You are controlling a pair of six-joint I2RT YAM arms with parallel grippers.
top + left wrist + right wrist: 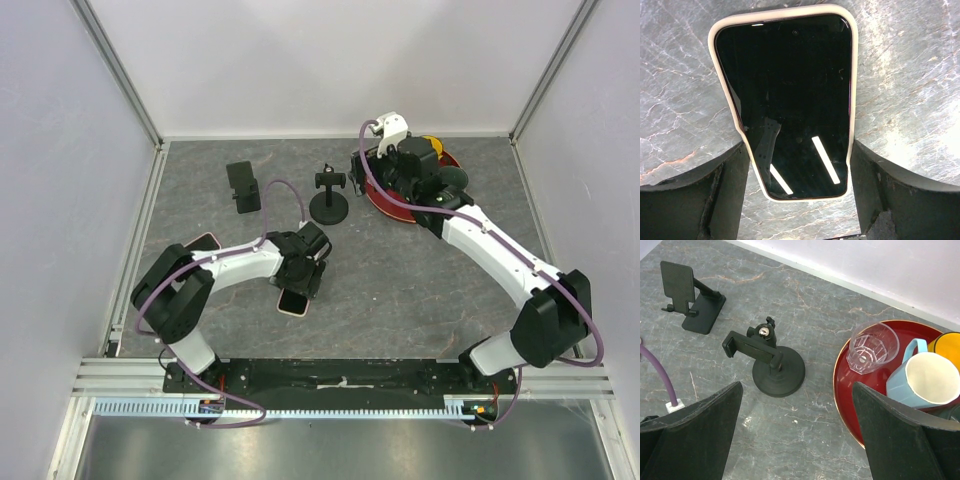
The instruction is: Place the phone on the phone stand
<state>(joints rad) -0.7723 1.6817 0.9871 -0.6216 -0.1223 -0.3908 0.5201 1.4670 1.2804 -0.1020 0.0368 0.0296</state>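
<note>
A glossy black phone (pixel 790 100) in a cream rubbery case lies face up on the grey marbled table (pixel 910 75), flanked by the matte fingers (pixel 700 200) of the left gripper (pixel 800 170); whether they pinch it, I cannot tell. The right gripper (pixel 795 400) hangs spread wide near a round-based black stand (pixel 775 365) and a red tray (pixel 842 390), with plain white walls (pixel 330 60) around

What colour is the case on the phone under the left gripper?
The case is cream, around a black screen; clearest in the left wrist view.
</note>
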